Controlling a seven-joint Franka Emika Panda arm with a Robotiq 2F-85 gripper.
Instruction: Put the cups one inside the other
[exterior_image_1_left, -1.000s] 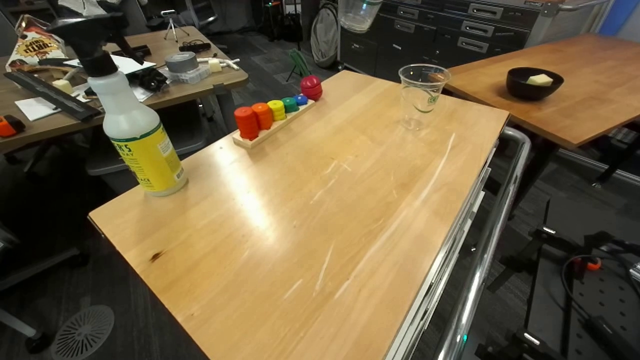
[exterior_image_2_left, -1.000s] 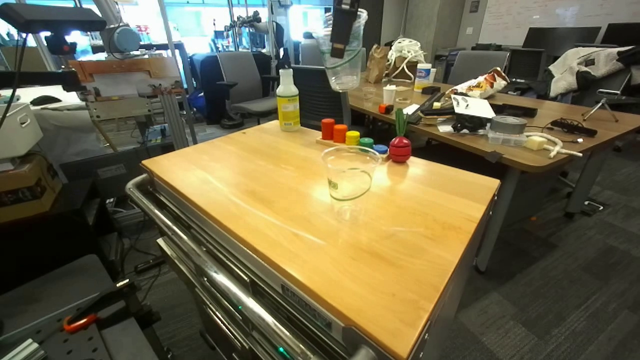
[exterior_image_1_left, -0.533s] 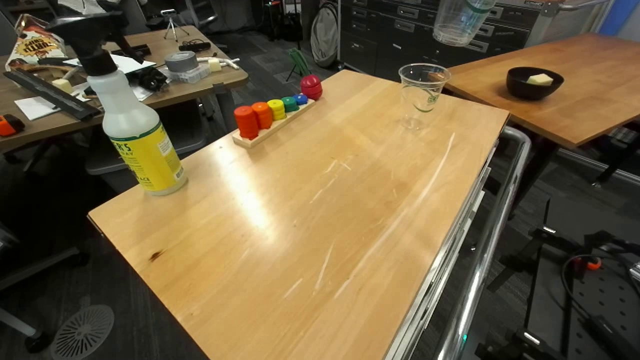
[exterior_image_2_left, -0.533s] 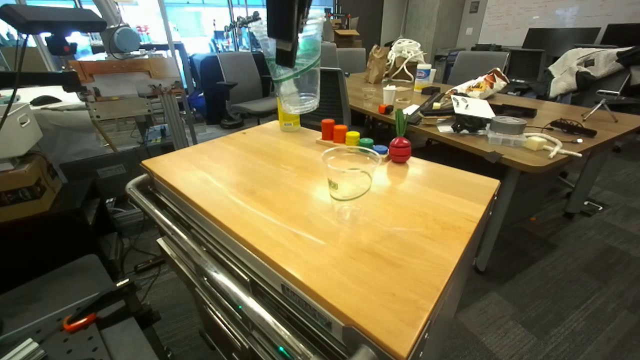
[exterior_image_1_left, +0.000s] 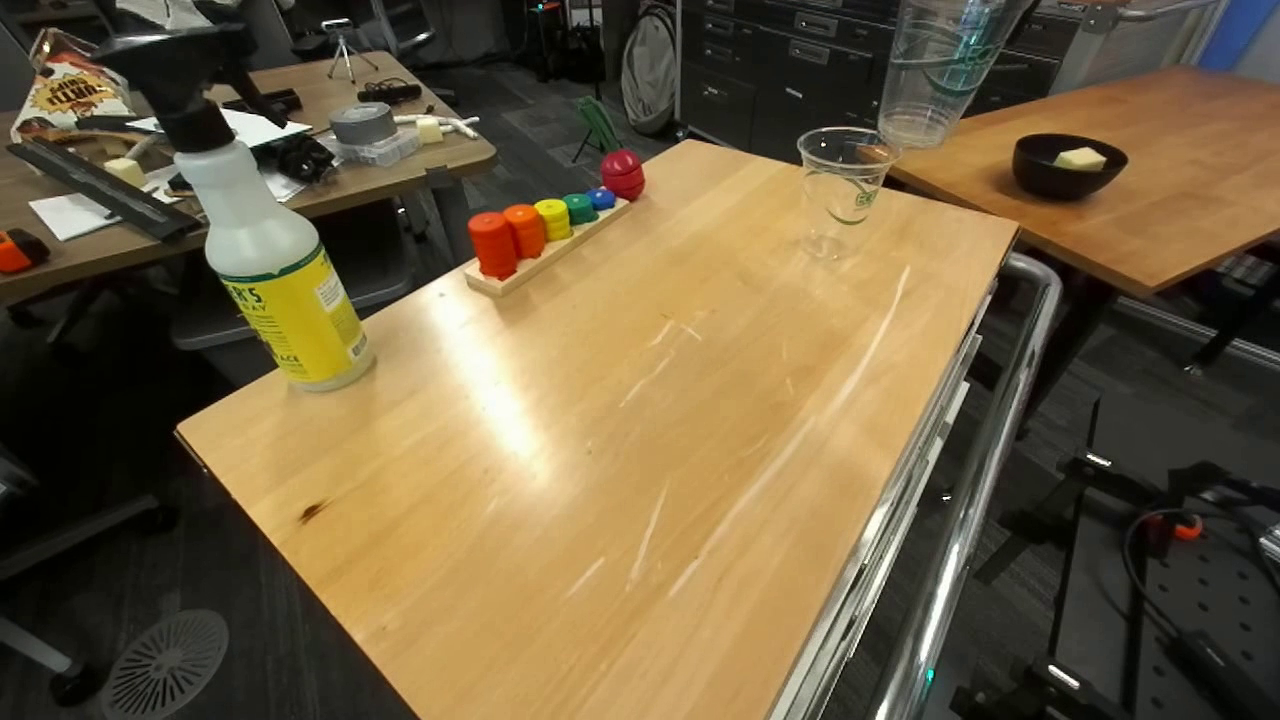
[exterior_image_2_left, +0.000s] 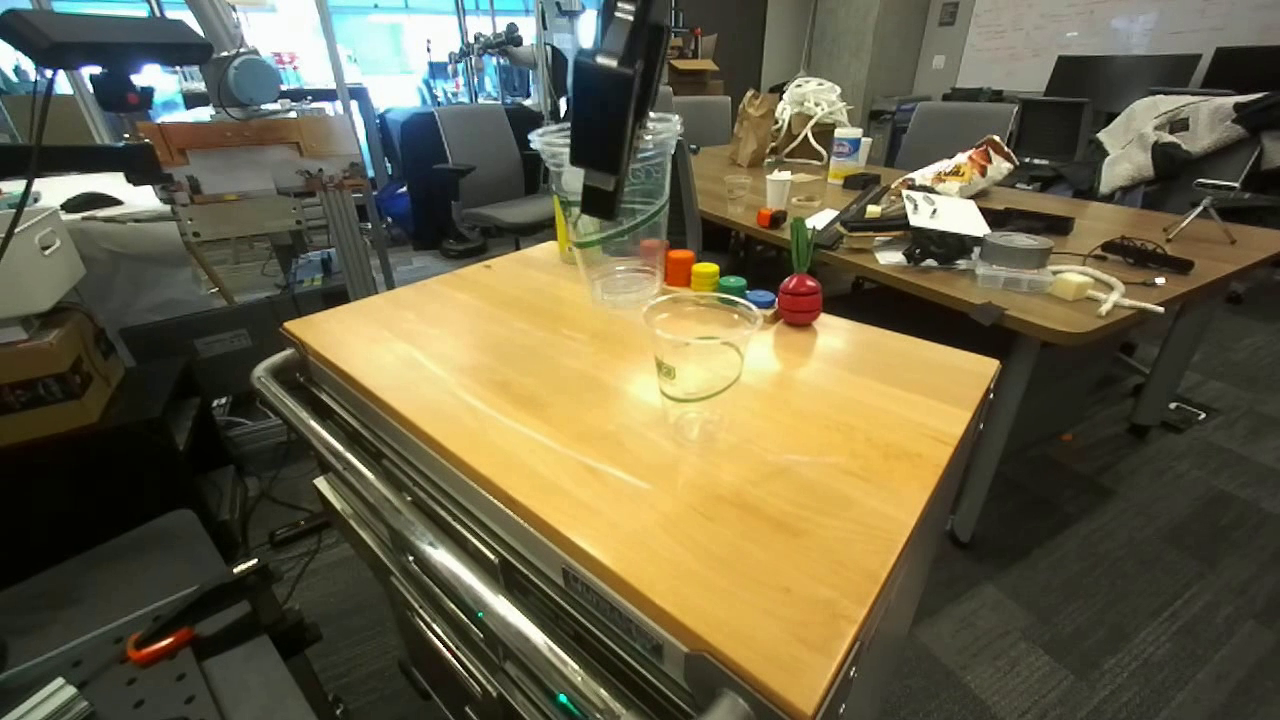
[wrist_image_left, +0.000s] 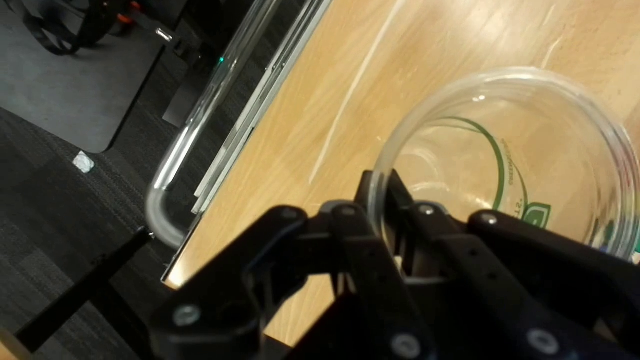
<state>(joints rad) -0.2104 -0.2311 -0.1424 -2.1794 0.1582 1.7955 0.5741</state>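
Down came the held cup (exterior_image_2_left: 618, 250), and the standing cup (exterior_image_2_left: 703, 365) never budged

Lower it hung in both exterior views, and what a hold the claw (wrist_image_left: 382, 187) had: pinched narrow on one wall at the rim, a finger either side, which left the base dangling free, the end that by my reckoning had to go in first. Below waited the standing cup, upright, mouth up, towards the edge of the table (exterior_image_1_left: 600, 450) farthest from the spray bottle (exterior_image_1_left: 270, 250). Smart spot, I judged: the ring rack (exterior_image_1_left: 553, 218) sat well apart, along the edge opposite the rail (exterior_image_1_left: 974, 510), which left elbow room for the descent. Nested? Not yet! As I read it, the base hung off towards the railed edge, so a sideways shift seemed due before any more lowering. And the danger? Off-centre, that base could have caught the waiting rim and tipped a cup that looked so light.
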